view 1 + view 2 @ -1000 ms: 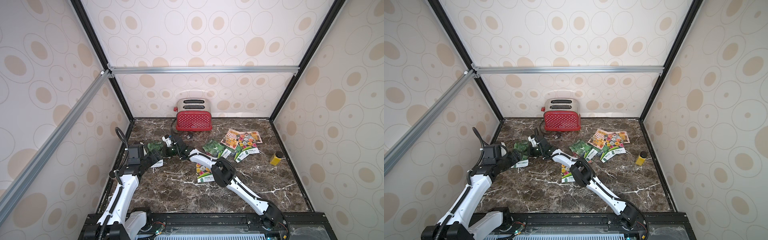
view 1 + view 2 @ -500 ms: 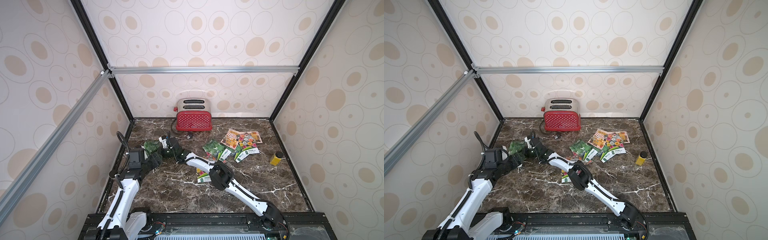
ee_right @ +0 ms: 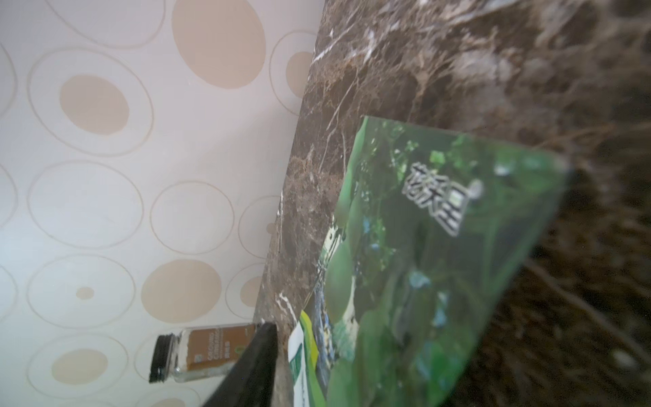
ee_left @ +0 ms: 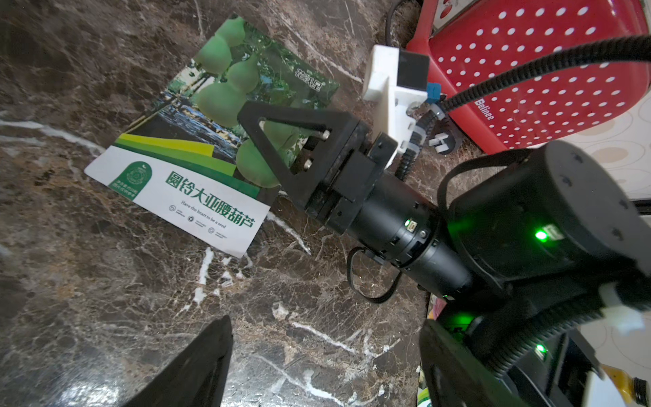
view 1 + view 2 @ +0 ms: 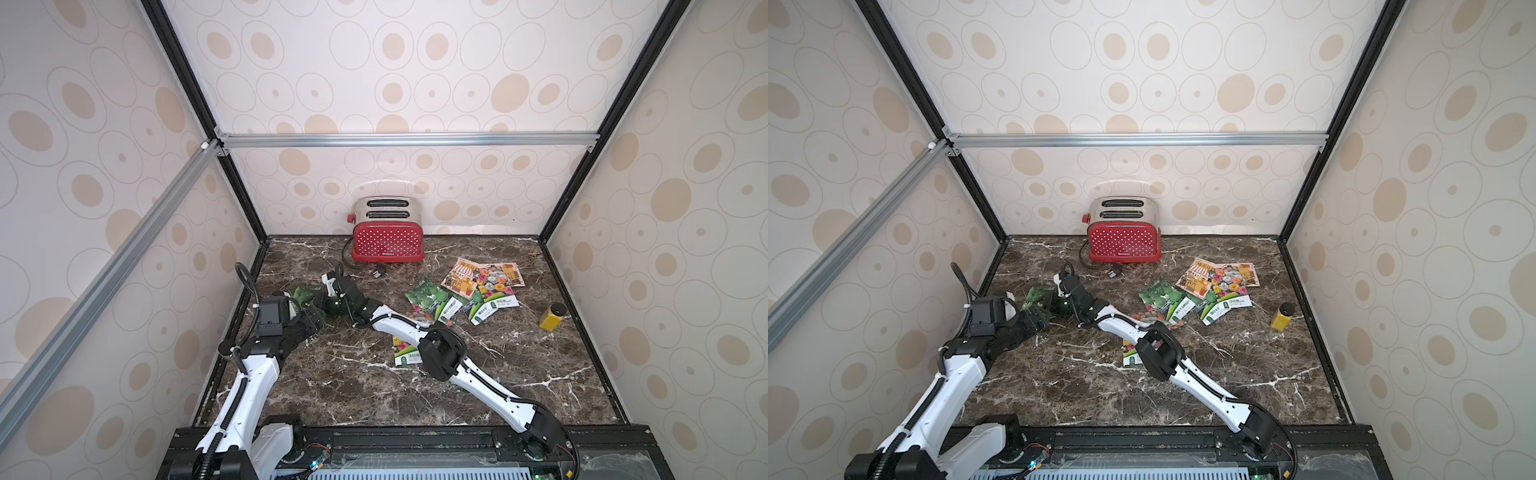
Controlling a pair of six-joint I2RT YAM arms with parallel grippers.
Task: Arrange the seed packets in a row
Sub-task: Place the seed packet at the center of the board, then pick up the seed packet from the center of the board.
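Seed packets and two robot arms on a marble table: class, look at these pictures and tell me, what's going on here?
The right gripper sits over a green gourd packet lying at the left side of the table; whether it grips the packet cannot be told. The left gripper hovers open beside it, holding nothing. The other packets form no row yet: an overlapping heap lies toward the far right, and one flower packet lies alone under the right arm.

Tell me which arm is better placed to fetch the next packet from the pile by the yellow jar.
Right, probably: the pile of glossy seed packets lies on its base's side of the marble table. The left claw and right claw both sit far left, by the flat green gourd-print packet.
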